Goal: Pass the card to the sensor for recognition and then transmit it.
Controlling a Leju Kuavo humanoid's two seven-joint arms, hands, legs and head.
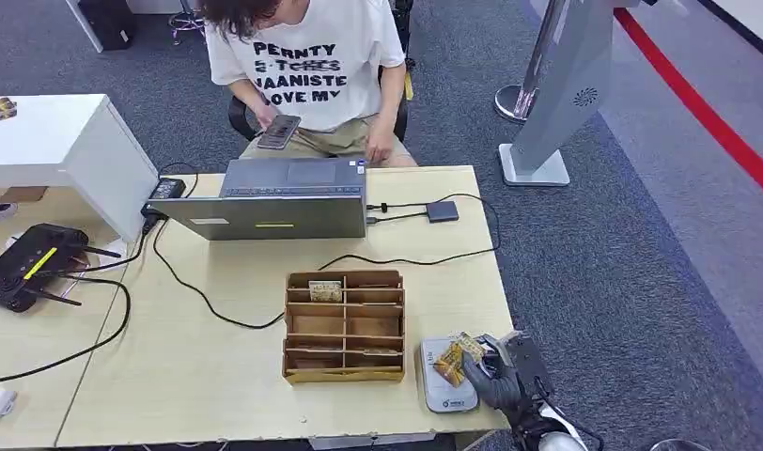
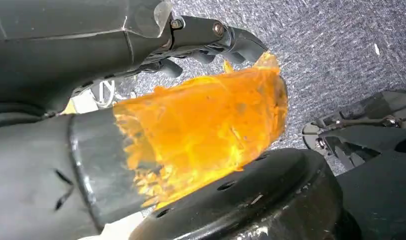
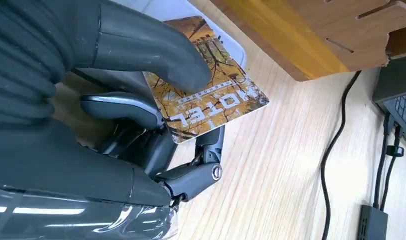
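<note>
Card, one, right hand, over sensor

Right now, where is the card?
The card is in the right hand, held over the grey sensor near the table's front right corner, just right of the wooden organizer.
</note>
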